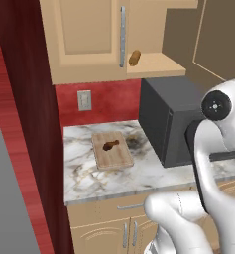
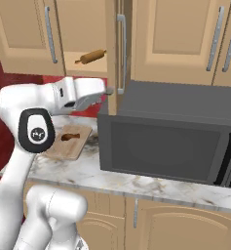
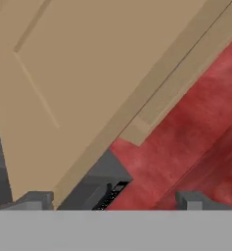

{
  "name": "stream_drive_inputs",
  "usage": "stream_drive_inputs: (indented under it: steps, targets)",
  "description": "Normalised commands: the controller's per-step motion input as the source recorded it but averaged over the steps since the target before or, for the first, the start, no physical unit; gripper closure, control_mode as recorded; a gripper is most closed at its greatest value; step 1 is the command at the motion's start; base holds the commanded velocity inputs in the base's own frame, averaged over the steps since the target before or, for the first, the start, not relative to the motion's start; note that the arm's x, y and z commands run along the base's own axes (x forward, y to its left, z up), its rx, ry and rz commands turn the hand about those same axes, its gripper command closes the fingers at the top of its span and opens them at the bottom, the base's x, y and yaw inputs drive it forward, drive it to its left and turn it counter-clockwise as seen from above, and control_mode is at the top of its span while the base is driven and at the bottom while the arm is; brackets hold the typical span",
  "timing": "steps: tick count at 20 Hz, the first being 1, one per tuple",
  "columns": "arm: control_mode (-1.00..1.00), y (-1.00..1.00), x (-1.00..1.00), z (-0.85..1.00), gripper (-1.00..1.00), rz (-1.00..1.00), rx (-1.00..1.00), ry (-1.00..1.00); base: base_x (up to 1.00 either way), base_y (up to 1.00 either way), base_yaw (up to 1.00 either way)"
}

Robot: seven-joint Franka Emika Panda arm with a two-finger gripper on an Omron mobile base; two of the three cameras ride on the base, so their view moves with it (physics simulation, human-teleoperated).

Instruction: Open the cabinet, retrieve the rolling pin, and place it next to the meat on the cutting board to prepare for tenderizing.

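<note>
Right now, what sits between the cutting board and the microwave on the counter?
In the left base view, only a dark smudge on the marble counter separates the light-wood cutting board from the dark grey microwave.

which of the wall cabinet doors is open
The right door of the cabinet holding the rolling pin; it's swung out edge-on, the others sit flush.

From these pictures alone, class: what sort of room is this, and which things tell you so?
A kitchen, rendered. A marble counter carries a dark microwave and a cutting board with meat on it; tan wall cabinets hang above, one cabinet open.
</note>
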Motion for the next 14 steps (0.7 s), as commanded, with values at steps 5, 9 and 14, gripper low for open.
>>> stream_drive_inputs:
  steps: [5,9,14]
  targets:
    - [-1.00,0.44,-0.59,0.00,-1.00,0.04,0.00,-0.23,0.00,0.00,0.00]
    - [-1.00,0.42,-0.52,0.00,-1.00,0.04,0.00,-0.22,0.00,0.00,0.00]
    - [-1.00,0.54,-0.28,0.00,-1.00,0.07,0.04,-0.17,0.00,0.00,0.00]
